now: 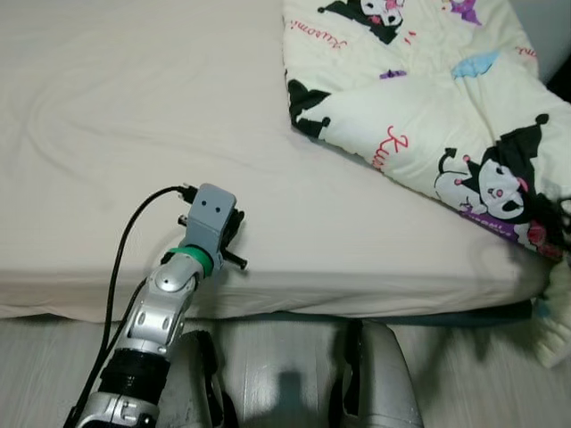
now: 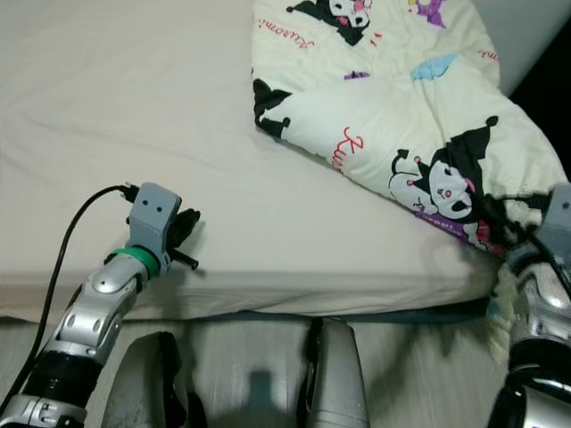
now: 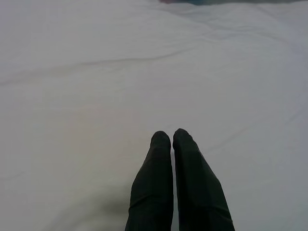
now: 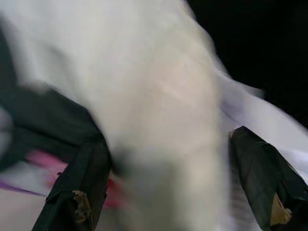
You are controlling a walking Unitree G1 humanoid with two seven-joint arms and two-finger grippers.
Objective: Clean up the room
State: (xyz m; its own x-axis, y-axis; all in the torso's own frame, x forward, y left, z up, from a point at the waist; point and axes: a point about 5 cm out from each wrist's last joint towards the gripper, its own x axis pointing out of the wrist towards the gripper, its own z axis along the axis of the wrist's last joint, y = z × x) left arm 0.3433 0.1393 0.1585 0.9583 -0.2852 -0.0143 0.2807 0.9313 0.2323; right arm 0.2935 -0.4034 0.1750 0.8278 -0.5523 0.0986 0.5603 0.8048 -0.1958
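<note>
A quilt (image 1: 428, 98) printed with cartoon figures lies bunched on the right part of the bed (image 1: 134, 107), its lower corner draped over the bed's front right edge. The right gripper (image 4: 168, 187) is seen at that corner: in the right wrist view its fingers (image 4: 79, 192) are spread wide with quilt fabric bulging between them, not yet pinched, though the picture is blurred. The left gripper (image 3: 173, 139) is held well above the bare sheet near the front edge, fingers pressed together, nothing held. The step in hand is judged to be taking hold of the quilt corner so it can be spread or folded. For a good grasp, a thick fold should be seated deep between the fingers before closing, since the padded fabric is likely to slip if only the edge is nipped; the hanging part should be lifted clear of the mattress side before pulling. The sheet is pale, lightly creased. A pale wooden floor (image 1: 268, 357) is seen below the bed; a dark gap lies at far right.
</note>
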